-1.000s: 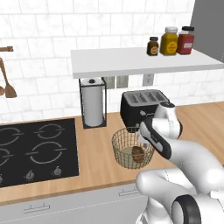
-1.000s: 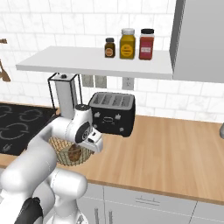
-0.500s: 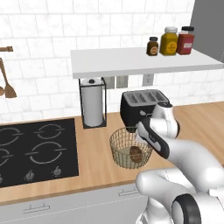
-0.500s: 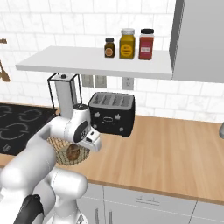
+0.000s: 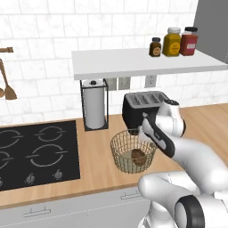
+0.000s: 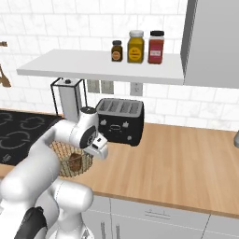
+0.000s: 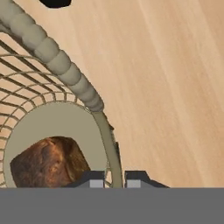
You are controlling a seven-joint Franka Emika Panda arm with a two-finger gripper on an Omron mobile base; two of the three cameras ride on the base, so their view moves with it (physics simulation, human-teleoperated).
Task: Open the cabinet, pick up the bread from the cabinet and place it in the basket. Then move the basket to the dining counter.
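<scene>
Fingers (image 7: 97, 179) pinch basket (image 5: 132, 151) rim — one inside, one outside wire wall. Gripper (image 7: 114, 179) sits at rim's right edge, by toaster (image 5: 143, 108). Bread (image 7: 49, 162) lies on basket's pale bottom, so loading looks done. Step in hand: grip secured for carry. Next move likely calls for level lift clear of worktop (image 6: 182, 158) — then transport toward dining counter, bread kept from tipping.

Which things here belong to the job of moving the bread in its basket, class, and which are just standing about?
Job in hand:
bread, lying in the basket
basket, on the wood worktop
gripper, shut on the basket's rim

Standing about:
toaster
paper towel roll
hob
three jars on the shelf
</scene>
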